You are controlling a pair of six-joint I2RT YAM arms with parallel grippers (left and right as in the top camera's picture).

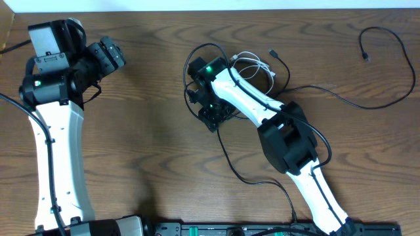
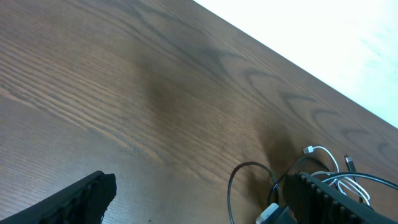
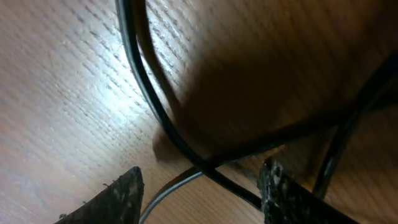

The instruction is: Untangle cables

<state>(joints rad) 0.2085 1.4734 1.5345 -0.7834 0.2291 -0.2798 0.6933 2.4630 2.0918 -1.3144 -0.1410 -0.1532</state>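
The cables lie tangled at the table's middle back. A white cord is coiled there, and thin black cords with small plugs run around it. My right gripper points down at the tangle's left edge. In the right wrist view its fingers stand apart, low over the wood, and two black cords cross in the gap without touching the pads. My left gripper hovers far to the left, open and empty. Its wrist view shows the white cord and a black loop in the distance.
Another long black cord with a plug end curves along the back right of the wooden table. A thicker black wire trails from the right arm towards the front edge. The table's far edge meets a white surface.
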